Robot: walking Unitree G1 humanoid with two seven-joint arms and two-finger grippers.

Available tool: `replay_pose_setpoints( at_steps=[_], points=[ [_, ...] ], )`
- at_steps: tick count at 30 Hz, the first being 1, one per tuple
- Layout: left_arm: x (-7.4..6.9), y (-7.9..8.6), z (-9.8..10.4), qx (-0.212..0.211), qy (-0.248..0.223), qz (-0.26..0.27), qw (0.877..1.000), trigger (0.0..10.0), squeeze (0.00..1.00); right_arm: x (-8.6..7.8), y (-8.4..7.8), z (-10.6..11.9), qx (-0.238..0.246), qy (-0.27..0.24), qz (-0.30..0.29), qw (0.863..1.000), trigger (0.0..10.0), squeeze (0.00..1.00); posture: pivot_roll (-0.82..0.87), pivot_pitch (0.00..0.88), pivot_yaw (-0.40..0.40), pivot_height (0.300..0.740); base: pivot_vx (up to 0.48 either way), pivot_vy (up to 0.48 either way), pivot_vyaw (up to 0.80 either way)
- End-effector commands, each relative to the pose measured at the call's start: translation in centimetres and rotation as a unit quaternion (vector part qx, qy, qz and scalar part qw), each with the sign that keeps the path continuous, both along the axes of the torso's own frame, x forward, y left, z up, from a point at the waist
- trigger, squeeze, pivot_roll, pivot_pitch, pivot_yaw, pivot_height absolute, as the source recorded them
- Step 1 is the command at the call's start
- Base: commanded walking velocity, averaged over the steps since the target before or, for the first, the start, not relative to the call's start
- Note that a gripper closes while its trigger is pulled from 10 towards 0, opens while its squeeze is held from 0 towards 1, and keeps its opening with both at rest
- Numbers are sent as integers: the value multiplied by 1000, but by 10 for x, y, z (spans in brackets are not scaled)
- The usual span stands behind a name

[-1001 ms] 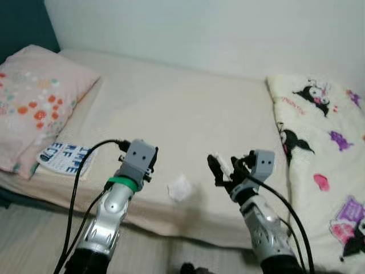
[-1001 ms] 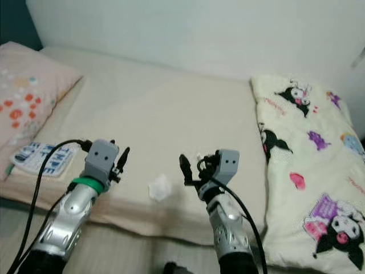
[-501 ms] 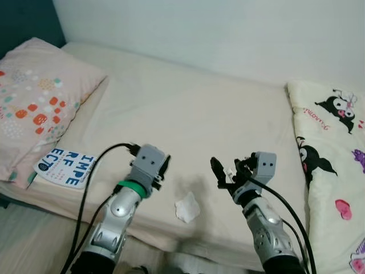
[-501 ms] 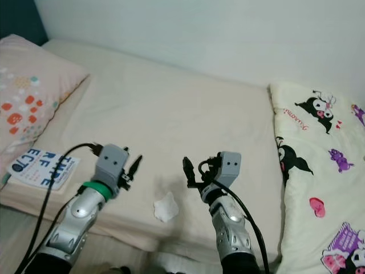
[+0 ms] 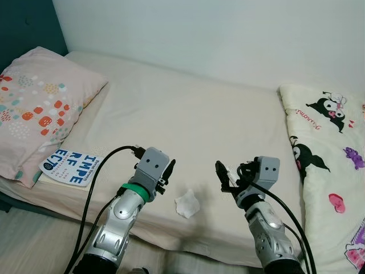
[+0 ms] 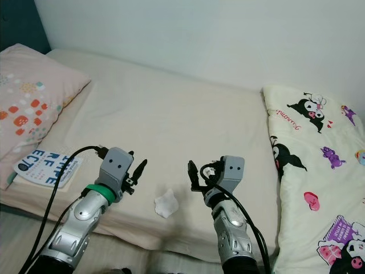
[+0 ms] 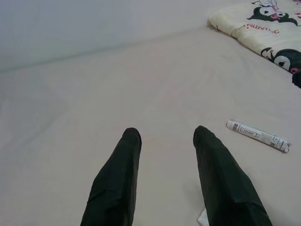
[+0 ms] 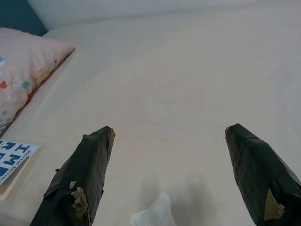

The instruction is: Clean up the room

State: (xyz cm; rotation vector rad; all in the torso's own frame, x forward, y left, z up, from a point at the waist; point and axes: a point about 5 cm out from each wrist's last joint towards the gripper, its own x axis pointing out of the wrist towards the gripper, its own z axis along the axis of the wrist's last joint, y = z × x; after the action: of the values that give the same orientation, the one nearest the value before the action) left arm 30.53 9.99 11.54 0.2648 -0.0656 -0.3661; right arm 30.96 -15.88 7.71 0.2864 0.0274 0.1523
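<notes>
A crumpled white tissue (image 5: 187, 204) lies on the cream bed (image 5: 188, 120) near its front edge, between my two arms. My left gripper (image 5: 167, 171) hovers just left of the tissue, open with nothing between its fingers (image 7: 127, 155). My right gripper (image 5: 231, 174) hovers to the tissue's right, wide open and empty; the tissue (image 8: 155, 214) sits below its fingers (image 8: 89, 165). A small white tube (image 7: 257, 135) lies on the sheet ahead of the left gripper.
A pink flowered pillow (image 5: 34, 103) rests at the bed's left end, with a blue-lettered booklet (image 5: 71, 167) beside it near the edge. A cream cartoon-print blanket (image 5: 331, 148) covers the right end. A white wall runs behind the bed.
The whole picture has shifted, so the camera moved; the bed now sits a little lower and closer. Both grippers stay open on either side of the tissue, which lies unmoved.
</notes>
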Motion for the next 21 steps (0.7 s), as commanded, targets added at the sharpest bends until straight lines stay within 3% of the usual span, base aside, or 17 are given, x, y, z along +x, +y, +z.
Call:
replay_pose_setpoints(
  at_steps=[1, 21],
  points=[
    [0, -1, -5, 4, 14, -1, 1000, 10000, 0, -4, -7, -7, -6, 12, -12, 1000, 10000, 0, 100, 113, -54, 705, 0, 0, 0],
    [0, -1, -5, 4, 14, 3, 1000, 10000, 0, -4, -7, -8, -8, 12, -14, 1000, 10000, 0, 100, 113, -54, 635, 0, 0, 0]
  ],
)
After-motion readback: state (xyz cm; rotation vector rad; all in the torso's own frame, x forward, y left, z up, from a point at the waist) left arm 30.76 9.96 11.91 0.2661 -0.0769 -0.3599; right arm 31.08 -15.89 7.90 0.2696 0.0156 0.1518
